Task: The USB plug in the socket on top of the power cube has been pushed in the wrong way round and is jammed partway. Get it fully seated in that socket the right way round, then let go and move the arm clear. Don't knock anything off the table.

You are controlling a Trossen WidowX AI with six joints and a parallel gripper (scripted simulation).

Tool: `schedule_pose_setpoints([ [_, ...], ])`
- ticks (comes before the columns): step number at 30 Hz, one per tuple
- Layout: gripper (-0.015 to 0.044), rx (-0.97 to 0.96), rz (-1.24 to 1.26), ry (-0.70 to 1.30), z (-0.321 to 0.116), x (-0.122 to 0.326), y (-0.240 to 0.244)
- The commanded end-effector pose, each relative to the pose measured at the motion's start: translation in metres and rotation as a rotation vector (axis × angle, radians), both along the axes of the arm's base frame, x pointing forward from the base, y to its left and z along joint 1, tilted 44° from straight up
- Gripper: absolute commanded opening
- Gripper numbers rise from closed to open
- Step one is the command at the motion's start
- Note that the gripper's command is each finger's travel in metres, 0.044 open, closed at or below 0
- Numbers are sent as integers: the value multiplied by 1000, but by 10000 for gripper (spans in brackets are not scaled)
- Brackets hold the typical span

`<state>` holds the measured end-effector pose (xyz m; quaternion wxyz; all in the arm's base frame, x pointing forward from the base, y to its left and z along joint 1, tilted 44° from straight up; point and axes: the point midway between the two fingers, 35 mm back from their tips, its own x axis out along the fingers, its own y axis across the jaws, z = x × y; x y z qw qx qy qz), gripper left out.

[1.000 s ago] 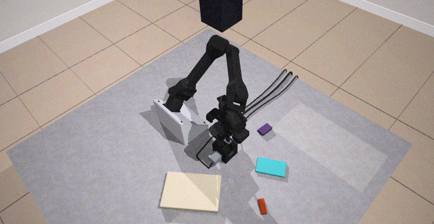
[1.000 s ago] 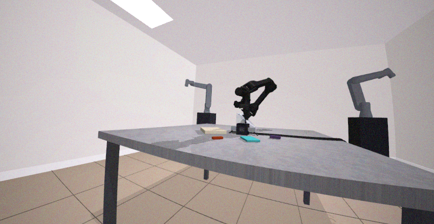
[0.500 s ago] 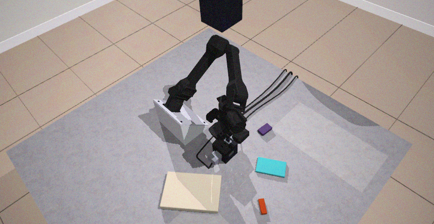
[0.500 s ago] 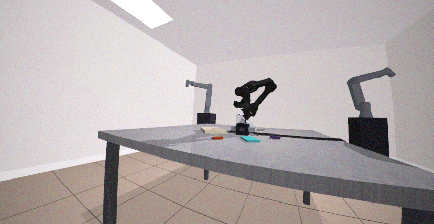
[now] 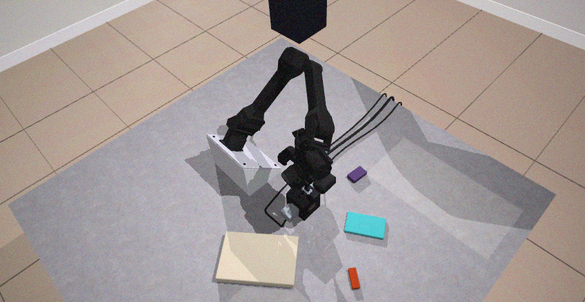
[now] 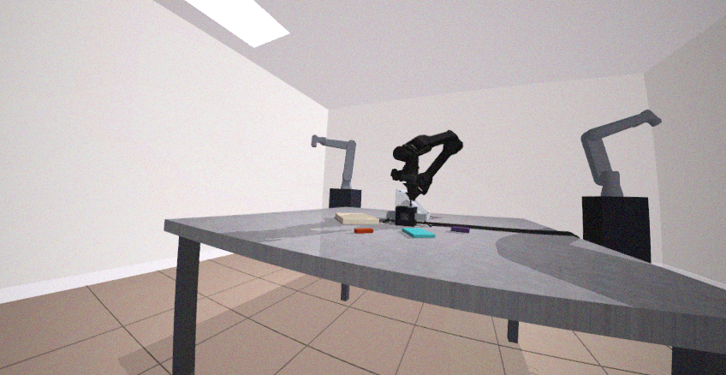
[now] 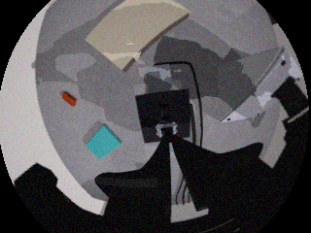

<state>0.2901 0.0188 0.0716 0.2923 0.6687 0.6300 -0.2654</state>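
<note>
The black power cube [image 5: 303,207] [image 6: 406,217] [image 7: 152,108] stands on the table. My gripper [image 7: 169,138] points down at the cube's top and is shut on the USB plug [image 7: 167,131], a small dark thing at the fingertips with light metallic parts around it. In the wrist view the plug is over the side of the cube's top nearest the fingers. The fingers hide most of the plug; how deep it sits and which way round it is cannot be told. In the exterior view the fingertips [image 6: 411,202] are just above the cube.
A black cable [image 5: 265,209] [image 7: 199,97] loops beside the cube. A cream slab [image 5: 257,260] [image 7: 136,29], a cyan block [image 5: 365,225] [image 6: 419,232] [image 7: 103,142], an orange block [image 5: 353,278] [image 7: 69,98] and a purple block [image 5: 357,174] lie around. The white arm base [image 5: 230,172] is behind.
</note>
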Motion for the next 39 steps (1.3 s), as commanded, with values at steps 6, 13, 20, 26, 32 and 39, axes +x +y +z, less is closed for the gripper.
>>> schedule_pose_setpoints([
  [6,0,4,4,2,-1,0,3],
  [13,95,0,0,0,0,0,0],
  [20,95,0,0,0,0,0,0],
  [26,95,0,0,0,0,0,0],
  [32,95,0,0,0,3,0,-3],
  [39,95,-1,0,0,8,-1,-8],
])
